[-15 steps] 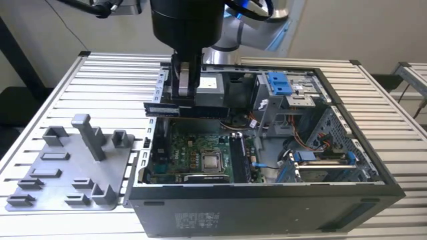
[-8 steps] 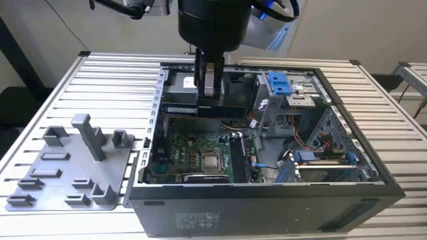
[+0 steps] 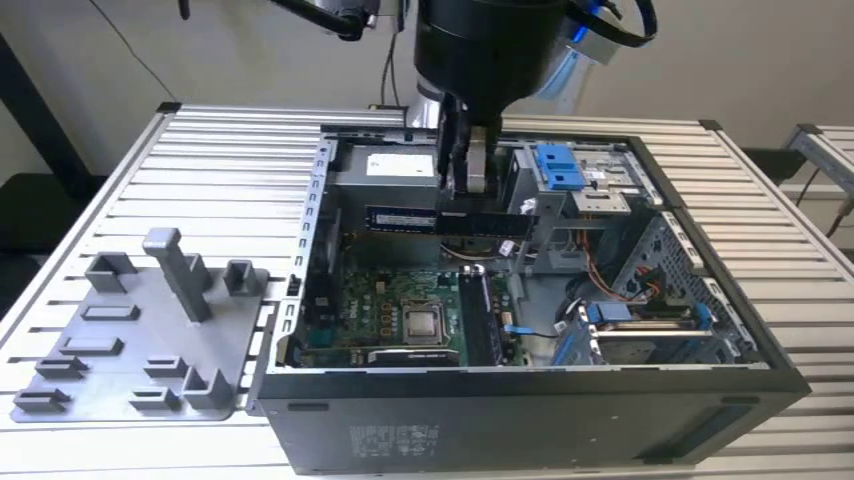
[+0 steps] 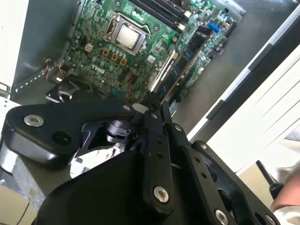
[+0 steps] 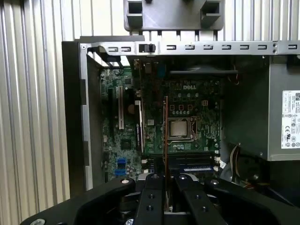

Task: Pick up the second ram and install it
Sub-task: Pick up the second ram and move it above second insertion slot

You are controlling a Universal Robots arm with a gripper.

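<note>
One slatted silver metal table (image 3: 227, 160) carries everything listed below.

One black steel computer case (image 3: 534, 400) lies on its side with the panel off. Its walls and the blue-clipped drive cage (image 3: 567, 165) crowd the stick's ends, so you risk a knock if the arm swings or drops off-line.

One grey plastic holder tray with upright posts (image 3: 147, 330) sits beside the case on the exterior view's left, well apart from the arm.

One green motherboard (image 3: 387, 300) lies on the case floor with a silver square processor (image 5: 180, 128) at its middle.

One black two-fingered gripper (image 3: 467, 200) hangs over the case with its fingers clamped on the stick.

One second ram, a long flat dark board with black chips (image 3: 407, 219), is held edge-down in the air above the board.
- Grip: pinched between the fingertips (image 5: 165, 180), it sticks out to both sides, further toward the exterior view's left.
- Risk: the hold is narrow, so you could see the stick pivot or slip under pressing force.

One bank of black memory slots (image 5: 192, 161) lies beside the processor.
- Risk: in the first wrist view the stick (image 5: 166, 136) runs crosswise to the slots. Lowered like this, it would likely bridge them rather than seat, and the connector could be damaged.
</note>
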